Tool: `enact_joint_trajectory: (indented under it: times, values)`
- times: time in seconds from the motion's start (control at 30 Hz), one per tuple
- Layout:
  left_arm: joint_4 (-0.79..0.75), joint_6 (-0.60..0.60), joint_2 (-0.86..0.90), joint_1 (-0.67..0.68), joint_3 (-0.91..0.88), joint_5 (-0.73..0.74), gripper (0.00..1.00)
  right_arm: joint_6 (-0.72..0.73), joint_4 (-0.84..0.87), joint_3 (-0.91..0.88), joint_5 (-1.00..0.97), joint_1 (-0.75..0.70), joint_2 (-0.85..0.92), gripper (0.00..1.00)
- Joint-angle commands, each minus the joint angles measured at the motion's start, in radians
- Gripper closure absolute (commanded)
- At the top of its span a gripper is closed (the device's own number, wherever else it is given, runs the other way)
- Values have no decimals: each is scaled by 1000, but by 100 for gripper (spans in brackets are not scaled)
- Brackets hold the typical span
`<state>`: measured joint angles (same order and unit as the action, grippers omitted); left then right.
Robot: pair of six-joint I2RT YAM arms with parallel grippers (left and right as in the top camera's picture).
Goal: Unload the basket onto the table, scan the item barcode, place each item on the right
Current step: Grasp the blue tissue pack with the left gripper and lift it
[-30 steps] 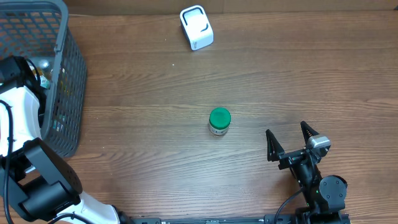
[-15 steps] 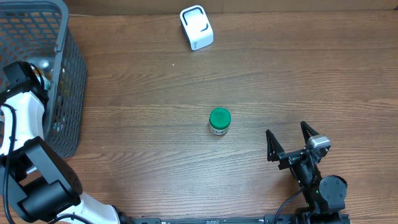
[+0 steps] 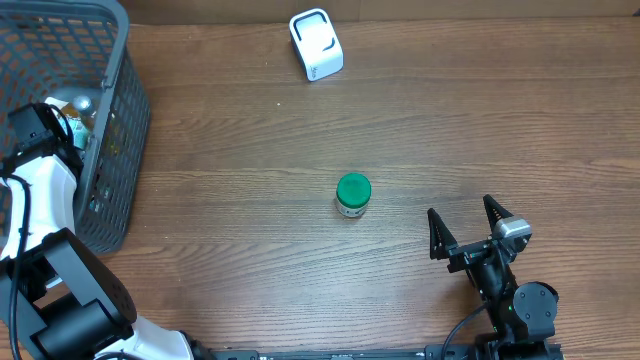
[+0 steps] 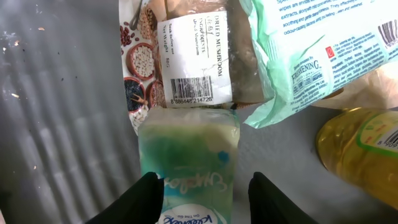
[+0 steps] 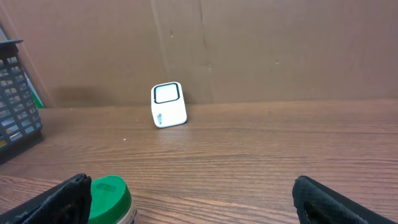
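In the left wrist view a soft teal tissue pack [image 4: 188,158] lies lengthwise between my left gripper [image 4: 205,194] fingers, which are part open over it inside the basket. The left finger [image 4: 140,200] is over its edge, and the right finger [image 4: 280,200] sits close beside it. No barcode shows on the pack. The white scanner [image 3: 316,44] stands at the table's far edge, also seen from the right wrist as the scanner [image 5: 168,104]. My right gripper [image 3: 468,228] rests open at the front right, holding nothing.
The dark mesh basket [image 3: 110,120] stands at the left. It holds a dried mushroom bag [image 4: 186,50] with a barcode label, a mint wipes pack [image 4: 317,43] and a yellow bottle [image 4: 364,152]. A green-lidded jar [image 3: 353,194] stands mid-table, just left of my right gripper.
The basket has shifted to the right on the table as my left arm moved inside it. The right arm, the jar and the scanner have not moved.
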<state>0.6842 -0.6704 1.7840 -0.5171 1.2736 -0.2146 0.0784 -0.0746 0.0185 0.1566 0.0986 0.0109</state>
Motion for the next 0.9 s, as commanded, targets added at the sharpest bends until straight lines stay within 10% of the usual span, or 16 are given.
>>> enact_joint_trajectory:
  times: [0.0, 0.87]
  values:
    - [30, 70, 48, -3, -18, 4, 55, -1, 5, -11, -5, -5, -8, 0]
    - [262, 168, 174, -47, 214, 168, 29, -1, 5, -11, -6, -5, -8, 0]
